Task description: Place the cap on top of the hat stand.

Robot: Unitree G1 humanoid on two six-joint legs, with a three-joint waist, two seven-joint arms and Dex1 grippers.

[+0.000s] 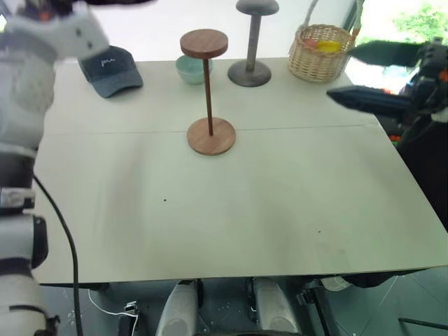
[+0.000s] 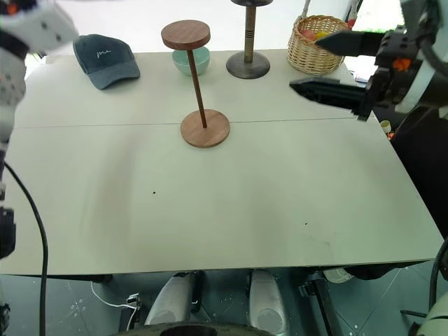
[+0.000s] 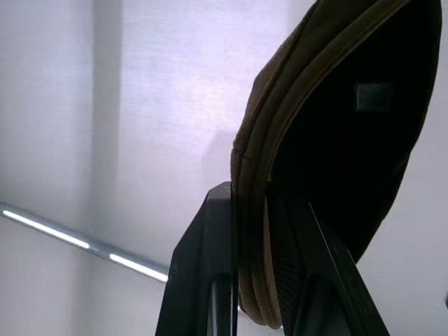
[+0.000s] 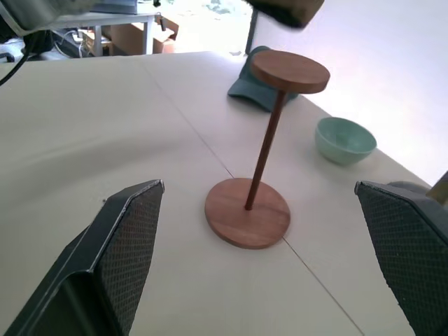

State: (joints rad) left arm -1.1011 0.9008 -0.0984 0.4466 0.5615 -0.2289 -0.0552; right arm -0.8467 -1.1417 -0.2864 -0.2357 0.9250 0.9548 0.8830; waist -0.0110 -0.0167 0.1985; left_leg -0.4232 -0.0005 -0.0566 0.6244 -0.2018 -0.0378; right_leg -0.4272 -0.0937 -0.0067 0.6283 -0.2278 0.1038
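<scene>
The table (image 2: 210, 210) carries, across its far half, the hat stand (image 2: 196, 84) — upright, its round base resting just on the seam of the tabletop, its thin rod leaning only by perspective, its disc top bare. Behind it, from ten to two o'clock as seen from the head, stand a dark baseball cap (image 2: 105, 59), a pale green bowl (image 2: 191, 61), a taller grey stand (image 2: 248, 42) and a wicker basket (image 2: 318, 45). The right gripper (image 2: 329, 66) hangs level at about three o'clock of the stand, fingers spread wide and empty, well apart from it. The left gripper (image 3: 252, 280) is raised above the table at the stand's ten o'clock, its fingers clamped on the rim of the cap (image 3: 336, 140); the brown cap hangs from the fingers with its dark hollow facing sideways, not down. In the right wrist view a brown edge shows high above and beyond the disc. Judged relation for the coming move: the disc lies below and toward four o'clock of the held cap — the left arm alone bears it, and the hollow probably has to turn downward before it is lowered.
</scene>
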